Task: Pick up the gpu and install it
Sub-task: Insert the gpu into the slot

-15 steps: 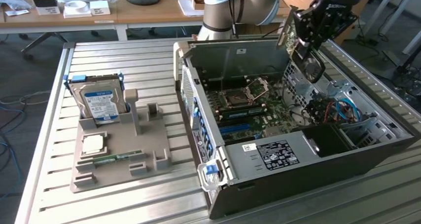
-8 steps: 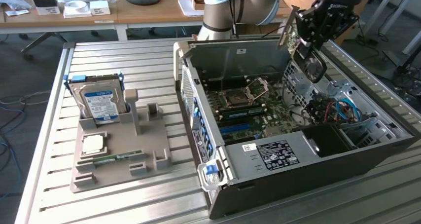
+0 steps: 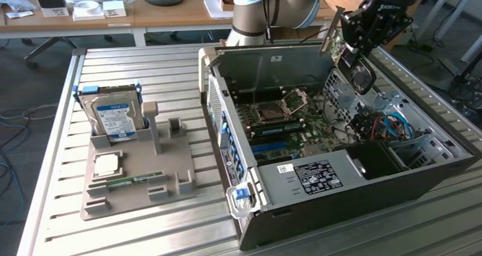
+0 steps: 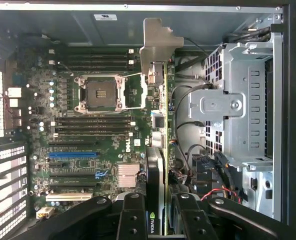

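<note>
The jaws are closed on the gpu (image 3: 358,70), gripping it by its two flat faces at a middling width. The card hangs on edge from the arm (image 3: 271,5), over the far part of the open case (image 3: 421,177) and clear of the motherboard (image 3: 290,126), not yet seated in any slot. From the wrist, the gpu (image 4: 155,170) shows edge-on between two black fingers (image 4: 133,215). Its silver bracket (image 4: 158,40) points toward the case's wall, its green face is turned to the drive cage (image 4: 238,105), and the empty CPU socket (image 4: 99,94) lies on its other side. On the slatted worktop (image 3: 135,64), to the exterior view's left of the case, a grey holder (image 3: 135,202) carries an upright hard drive (image 3: 113,112), a CPU (image 3: 107,164) and a RAM stick (image 3: 134,181).
</note>
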Motion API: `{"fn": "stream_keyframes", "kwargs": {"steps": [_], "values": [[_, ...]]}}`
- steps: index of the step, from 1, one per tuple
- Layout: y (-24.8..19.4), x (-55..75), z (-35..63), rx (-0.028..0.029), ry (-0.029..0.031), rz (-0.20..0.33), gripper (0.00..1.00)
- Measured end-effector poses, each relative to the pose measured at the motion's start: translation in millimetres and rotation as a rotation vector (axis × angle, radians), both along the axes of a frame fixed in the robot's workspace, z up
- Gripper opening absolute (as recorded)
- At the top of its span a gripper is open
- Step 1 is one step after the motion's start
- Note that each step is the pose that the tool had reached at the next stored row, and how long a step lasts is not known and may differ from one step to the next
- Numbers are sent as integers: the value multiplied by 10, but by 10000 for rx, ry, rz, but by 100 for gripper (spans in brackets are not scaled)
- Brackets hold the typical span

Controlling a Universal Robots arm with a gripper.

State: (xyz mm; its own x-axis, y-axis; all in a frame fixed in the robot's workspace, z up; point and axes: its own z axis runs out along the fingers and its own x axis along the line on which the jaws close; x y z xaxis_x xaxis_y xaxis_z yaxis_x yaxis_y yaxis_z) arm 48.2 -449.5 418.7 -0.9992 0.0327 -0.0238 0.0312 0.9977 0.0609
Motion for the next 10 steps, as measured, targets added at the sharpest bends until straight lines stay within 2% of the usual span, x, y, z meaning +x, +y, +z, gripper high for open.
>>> {"fn": "stream_keyframes", "kwargs": {"steps": [10], "values": [[0,0,0,0,0,1,27]]}}
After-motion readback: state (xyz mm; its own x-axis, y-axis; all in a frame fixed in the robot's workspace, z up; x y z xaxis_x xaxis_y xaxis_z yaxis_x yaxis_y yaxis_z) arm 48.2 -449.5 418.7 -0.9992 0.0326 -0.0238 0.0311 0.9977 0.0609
